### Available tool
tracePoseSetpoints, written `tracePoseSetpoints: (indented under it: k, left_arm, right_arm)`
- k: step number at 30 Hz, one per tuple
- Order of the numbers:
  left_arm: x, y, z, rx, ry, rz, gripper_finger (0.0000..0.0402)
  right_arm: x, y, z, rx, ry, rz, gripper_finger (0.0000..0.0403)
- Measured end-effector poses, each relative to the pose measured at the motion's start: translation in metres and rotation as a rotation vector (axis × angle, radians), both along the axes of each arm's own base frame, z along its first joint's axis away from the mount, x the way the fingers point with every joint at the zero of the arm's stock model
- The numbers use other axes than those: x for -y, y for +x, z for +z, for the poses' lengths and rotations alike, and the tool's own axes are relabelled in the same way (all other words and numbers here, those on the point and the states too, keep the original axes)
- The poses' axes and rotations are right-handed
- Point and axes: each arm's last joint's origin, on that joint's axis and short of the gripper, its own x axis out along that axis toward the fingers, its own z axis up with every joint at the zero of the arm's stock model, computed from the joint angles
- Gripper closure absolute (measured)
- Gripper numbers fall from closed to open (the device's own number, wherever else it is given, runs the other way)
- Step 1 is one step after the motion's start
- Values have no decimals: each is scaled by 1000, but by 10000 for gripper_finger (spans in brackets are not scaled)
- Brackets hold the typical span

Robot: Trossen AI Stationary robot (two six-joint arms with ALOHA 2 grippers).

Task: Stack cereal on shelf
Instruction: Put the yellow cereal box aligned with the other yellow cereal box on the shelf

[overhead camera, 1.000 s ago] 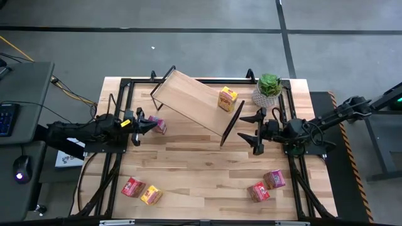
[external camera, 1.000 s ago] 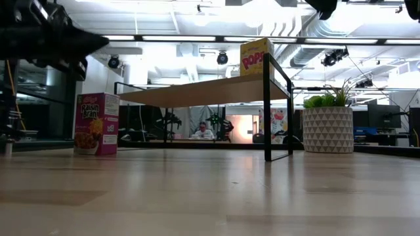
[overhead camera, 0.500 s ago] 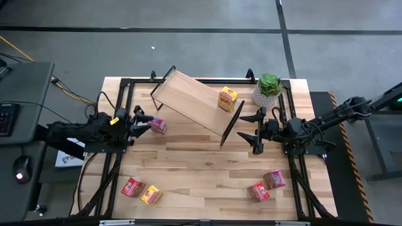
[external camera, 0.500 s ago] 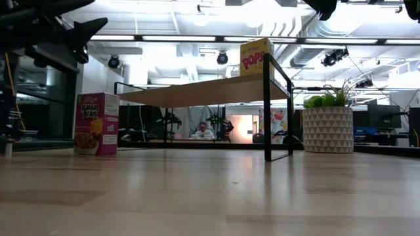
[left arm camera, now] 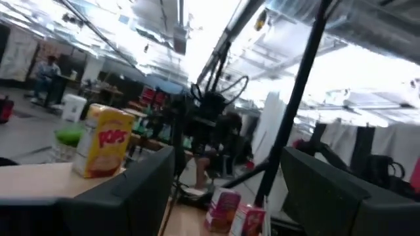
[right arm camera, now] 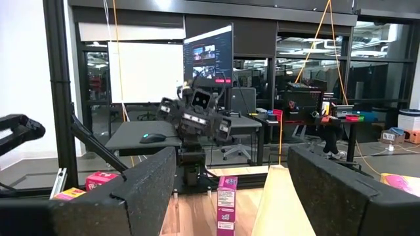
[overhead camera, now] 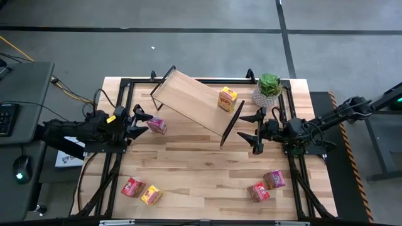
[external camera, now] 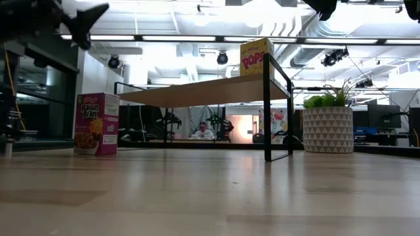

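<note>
The shelf (overhead camera: 191, 99) stands slantwise at the table's far middle on its black wire end frames. A yellow cereal box (overhead camera: 227, 98) stands upright on its right end. A pink cereal box (overhead camera: 157, 126) stands upright on the table by the shelf's left end (external camera: 97, 123). My left gripper (overhead camera: 143, 121) hangs open just left of that box, raised above it (external camera: 85, 19), touching nothing. My right gripper (overhead camera: 246, 127) is open beside the shelf's right end frame, with nothing between its fingers (right arm camera: 230, 177).
A red box (overhead camera: 132, 187) and a yellow box (overhead camera: 151, 195) lie near the front left. A red box (overhead camera: 258, 191) and a pink box (overhead camera: 274, 179) lie near the front right. A potted plant (overhead camera: 269, 88) stands at the far right, beside the shelf.
My left gripper has opened, drawn back toward the table's left edge and risen. The pink box stays upright where it was. My right arm has kept still.
</note>
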Motion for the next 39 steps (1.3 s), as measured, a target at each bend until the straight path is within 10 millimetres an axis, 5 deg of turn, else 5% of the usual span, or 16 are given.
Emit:
tracePoseSetpoints:
  k: [11,24,39]
  left_arm:
    - [17,42,62,-635,30,-31,131]
    - [84,69,50,-1344,-343,65,131]
    - [190,92,57,-1498,-315,147,131]
  right_arm:
    - [0,1,-3,-34,-11,0,116]
    - [-1,1,-7,-63,23,10,116]
    - [-1,2,-9,-83,39,15,116]
